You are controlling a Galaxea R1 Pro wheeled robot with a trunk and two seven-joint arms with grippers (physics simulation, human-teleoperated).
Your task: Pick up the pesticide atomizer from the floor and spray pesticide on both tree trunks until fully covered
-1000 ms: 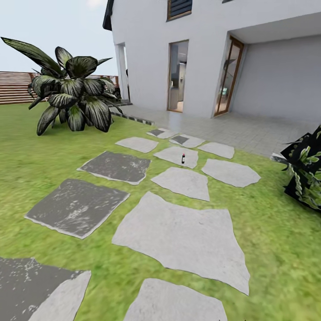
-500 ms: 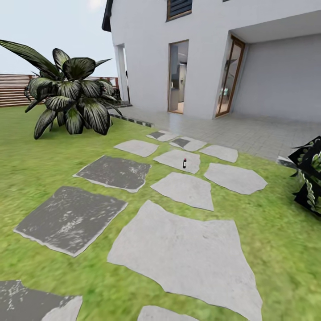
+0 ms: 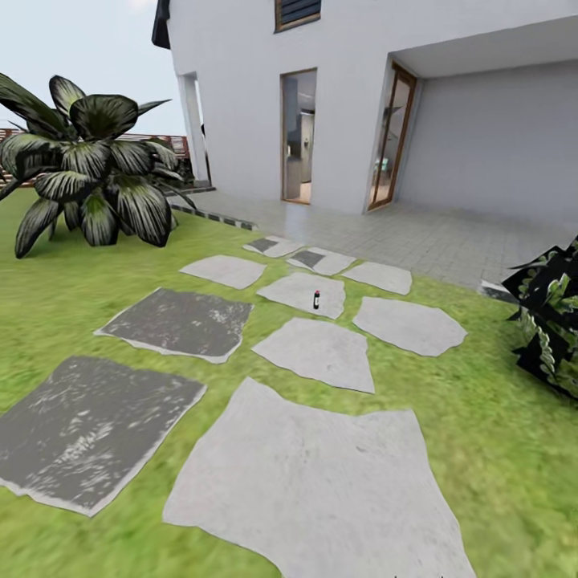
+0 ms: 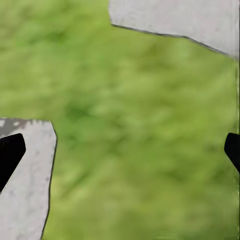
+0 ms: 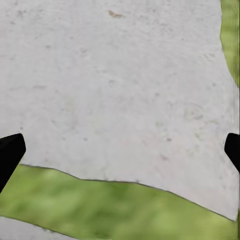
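Garden lawn [image 3: 498, 449] crossed by a path of pale and dark stepping stones [image 3: 321, 482] leading to a white house [image 3: 361, 96] with a tiled terrace [image 3: 417, 237]; the atomizer [image 3: 316, 299], a small dark bottle with a red top, stands upright on a pale stone midway along the path, well apart from the robot; a broad-leaved plant [image 3: 88, 181] grows on the left, a dark leafy bush [image 3: 554, 321] on the right; left gripper [image 4: 120, 150] spread wide over grass, empty; right gripper [image 5: 120, 150] spread wide over a pale stone, empty.
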